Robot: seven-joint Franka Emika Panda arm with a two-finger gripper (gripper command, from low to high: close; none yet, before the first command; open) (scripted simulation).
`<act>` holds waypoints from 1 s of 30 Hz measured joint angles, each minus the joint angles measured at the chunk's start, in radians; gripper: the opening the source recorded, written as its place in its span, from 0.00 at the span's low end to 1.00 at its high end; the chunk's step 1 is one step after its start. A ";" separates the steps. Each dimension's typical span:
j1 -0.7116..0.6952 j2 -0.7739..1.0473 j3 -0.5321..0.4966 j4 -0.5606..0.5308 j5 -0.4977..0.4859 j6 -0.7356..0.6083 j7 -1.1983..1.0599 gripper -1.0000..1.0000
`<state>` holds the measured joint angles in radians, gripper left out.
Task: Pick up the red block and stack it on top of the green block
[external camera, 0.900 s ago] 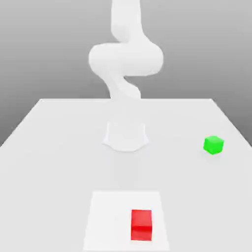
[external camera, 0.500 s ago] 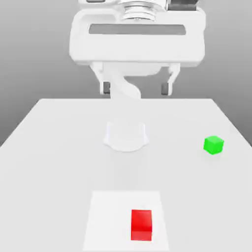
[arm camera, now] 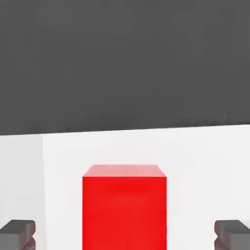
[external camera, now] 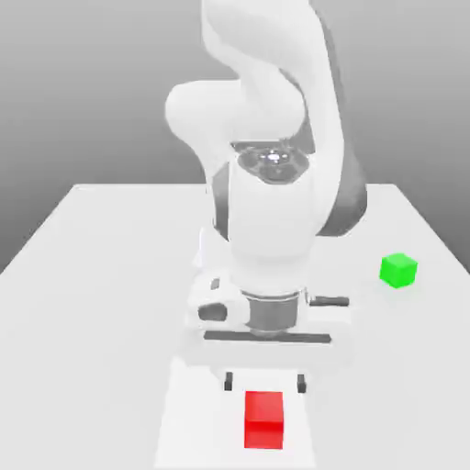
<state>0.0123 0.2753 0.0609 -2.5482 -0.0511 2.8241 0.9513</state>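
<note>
Near the front edge of the white surface point(external camera: 101, 275), the red block point(external camera: 264, 419) sits on a slightly brighter square patch point(external camera: 197, 413), with the end effector point(external camera: 264, 381) just above and behind it, fingers spread wide apart and gripping nothing. Off toward the exterior view's right, the green block point(external camera: 398, 270) rests well apart from the red one, and the bare surface between them carries no obstacle. From the hand view, the red block point(arm camera: 124, 207) lies between the two dark fingertips point(arm camera: 17, 233).

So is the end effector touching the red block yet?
Apart. In the hand view the two fingertips stand wide of the red block with white surface between; the exterior view shows the open end effector above it.
</note>
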 joint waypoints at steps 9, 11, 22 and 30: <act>0.008 0.062 -0.010 0.009 -0.012 0.052 0.010 0.00; 0.002 0.007 -0.002 0.000 -0.002 0.006 0.002 0.00; 0.319 -0.285 0.237 -0.130 0.183 -0.140 -0.147 0.00; 0.640 -0.448 0.404 -0.257 0.317 -0.167 -0.260 0.00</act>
<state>0.6526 -0.1728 0.4651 -2.8048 0.2657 2.6567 0.6908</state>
